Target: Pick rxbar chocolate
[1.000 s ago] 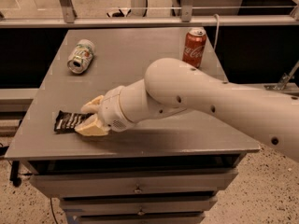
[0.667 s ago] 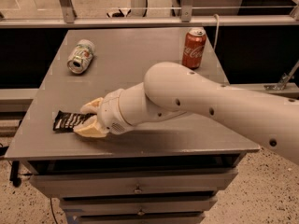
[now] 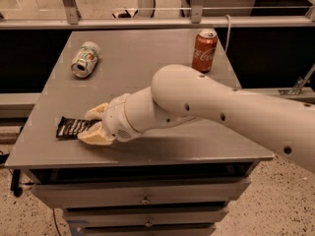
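Observation:
The rxbar chocolate (image 3: 73,127) is a flat dark bar with pale lettering, lying on the grey table (image 3: 147,68) near its front left corner. My gripper (image 3: 95,124) is low over the table at the bar's right end. Its two cream fingers (image 3: 97,110) are closed, one on the far side and one on the near side of the bar, with the bar's right end between them. The bar still rests on the table. My white arm reaches in from the right and hides the middle of the table's front part.
A green-and-white can (image 3: 84,59) lies on its side at the back left. A red cola can (image 3: 204,50) stands upright at the back right. A metal rail (image 3: 157,21) runs behind the table. Drawers (image 3: 142,198) sit below the front edge.

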